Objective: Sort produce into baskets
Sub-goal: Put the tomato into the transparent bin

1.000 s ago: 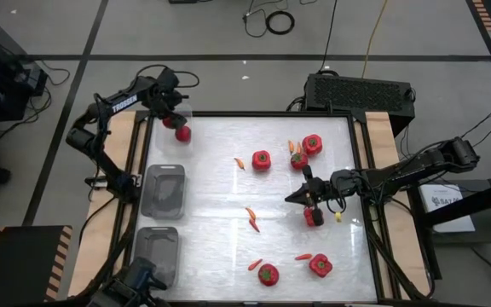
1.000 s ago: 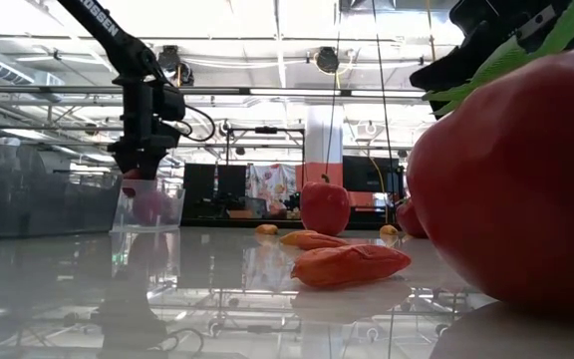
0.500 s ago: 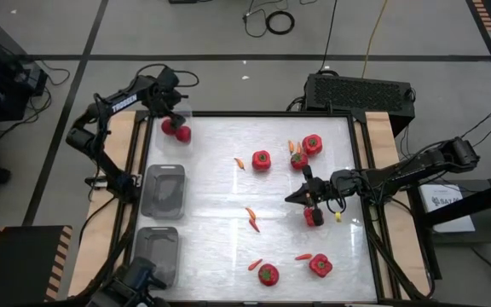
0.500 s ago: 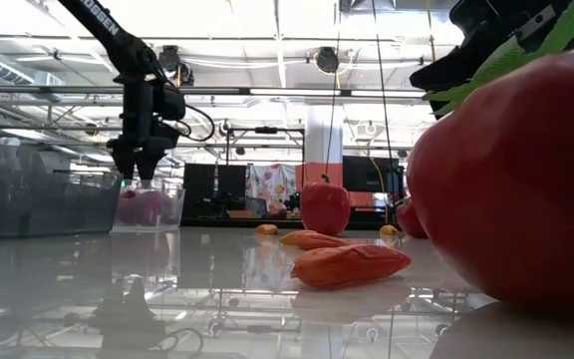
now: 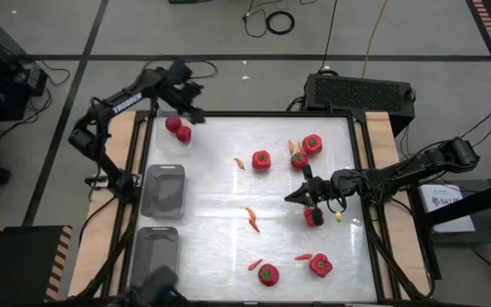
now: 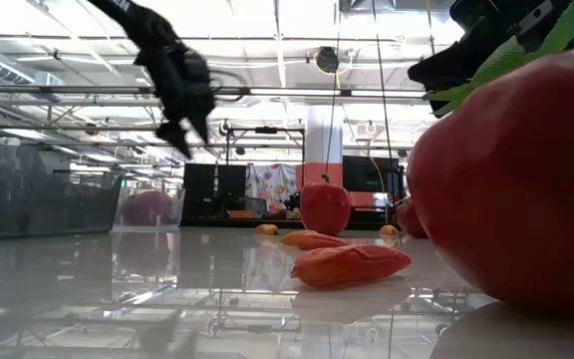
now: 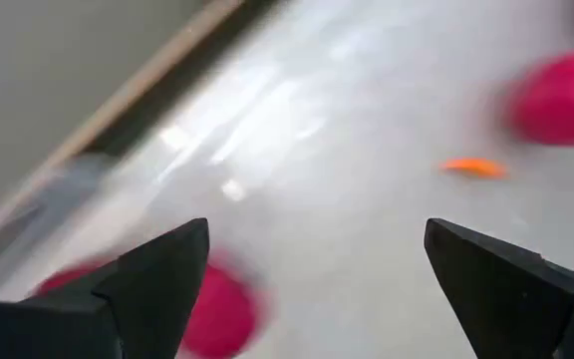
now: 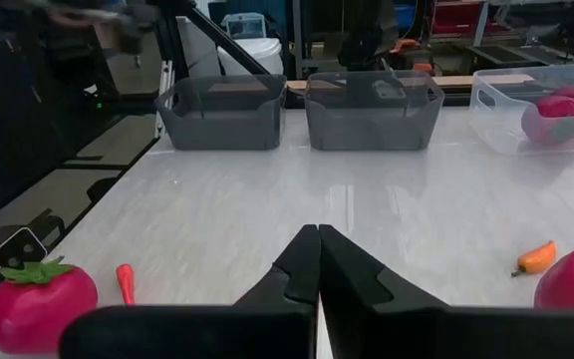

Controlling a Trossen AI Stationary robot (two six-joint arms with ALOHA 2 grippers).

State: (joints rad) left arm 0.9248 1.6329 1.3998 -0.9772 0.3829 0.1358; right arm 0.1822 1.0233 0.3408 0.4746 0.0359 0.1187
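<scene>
My left gripper [image 5: 196, 115] has lifted away from the clear basket [image 5: 177, 128], fingers spread and empty; two tomatoes [image 5: 178, 129] lie below it. My right gripper [image 5: 301, 194] stays pressed together.

Cam setup: 4 views, 1 table [image 5: 228, 213].
High looks straight down; low sits at tabletop level, lens nearly against a tomato [image 6: 511, 189]; right wrist cam looks across tabletop, left one down at it. All share it.

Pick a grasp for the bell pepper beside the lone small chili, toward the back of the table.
Come straight down on the bell pepper: it sits upright, stem up. Probably best to close across the body's widest part, below the stem, with fingers on its far and near sides; the chili lies close at one flank and another pepper at the other.
</scene>
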